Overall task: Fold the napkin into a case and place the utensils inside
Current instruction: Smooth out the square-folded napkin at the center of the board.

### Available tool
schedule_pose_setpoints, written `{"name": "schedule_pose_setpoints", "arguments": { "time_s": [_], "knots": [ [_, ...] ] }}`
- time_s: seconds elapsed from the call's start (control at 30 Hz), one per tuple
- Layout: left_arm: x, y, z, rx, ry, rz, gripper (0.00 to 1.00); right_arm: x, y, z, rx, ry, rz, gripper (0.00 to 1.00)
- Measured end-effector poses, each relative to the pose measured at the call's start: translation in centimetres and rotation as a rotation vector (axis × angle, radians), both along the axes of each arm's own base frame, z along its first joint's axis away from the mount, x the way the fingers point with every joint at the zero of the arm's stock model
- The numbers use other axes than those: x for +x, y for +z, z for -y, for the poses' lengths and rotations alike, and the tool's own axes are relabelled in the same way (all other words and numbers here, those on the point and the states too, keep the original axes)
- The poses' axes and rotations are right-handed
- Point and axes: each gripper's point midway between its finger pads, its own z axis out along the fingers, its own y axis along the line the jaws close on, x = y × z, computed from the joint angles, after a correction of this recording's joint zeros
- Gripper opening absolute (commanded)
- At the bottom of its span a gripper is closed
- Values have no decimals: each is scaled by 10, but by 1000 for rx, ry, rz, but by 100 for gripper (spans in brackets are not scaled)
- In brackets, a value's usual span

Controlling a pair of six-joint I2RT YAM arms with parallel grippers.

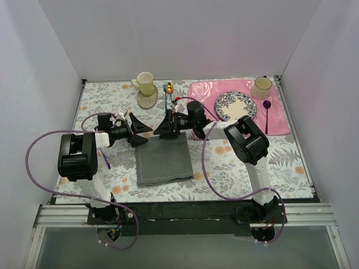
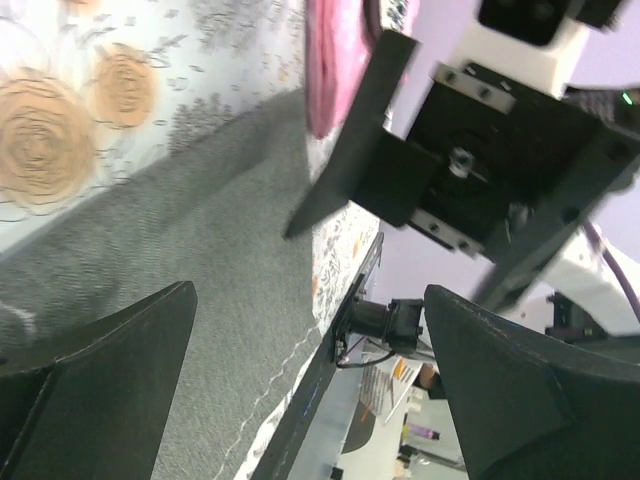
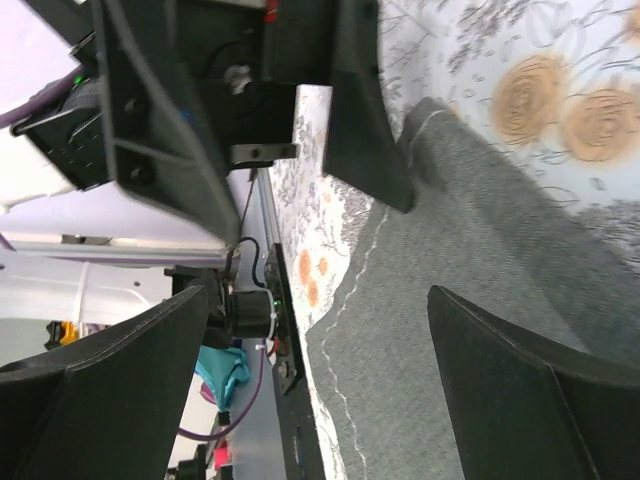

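The dark grey napkin [image 1: 164,159] lies flat and folded on the floral tablecloth in the middle of the table. It also shows in the left wrist view [image 2: 200,260] and the right wrist view [image 3: 480,260]. My left gripper [image 1: 142,130] is open and empty over the napkin's far left corner. My right gripper [image 1: 162,128] is open and empty over the far edge, facing the left one closely. Each gripper shows in its own wrist view, left [image 2: 310,380] and right [image 3: 320,380], with nothing between the jaws. The silver fork and the gold-to-purple spoon are not in view.
A yellow-green mug [image 1: 146,83] stands on a coaster at the back. A blue-handled gold spoon [image 1: 168,89] lies beside it. The pink mat [image 1: 205,91] holds a patterned plate [image 1: 235,105], a cream cup [image 1: 261,87] and a purple spoon [image 1: 267,115]. A purple utensil [image 1: 106,159] lies by the left arm.
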Motion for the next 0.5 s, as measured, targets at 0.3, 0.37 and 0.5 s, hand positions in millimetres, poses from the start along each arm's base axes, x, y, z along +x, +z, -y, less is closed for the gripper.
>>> {"name": "schedule_pose_setpoints", "arguments": {
  "time_s": [0.3,0.37,0.5],
  "knots": [
    [3,-40,-5,42,50,-121,98,5,-27,4,-25,-9,-23,99],
    [4,-40,-6,48,51,-120,98,10,-41,11,-45,-21,-35,99],
    [5,-40,-6,56,51,-132,98,14,-47,20,-45,-14,-44,99]
  ]
}}
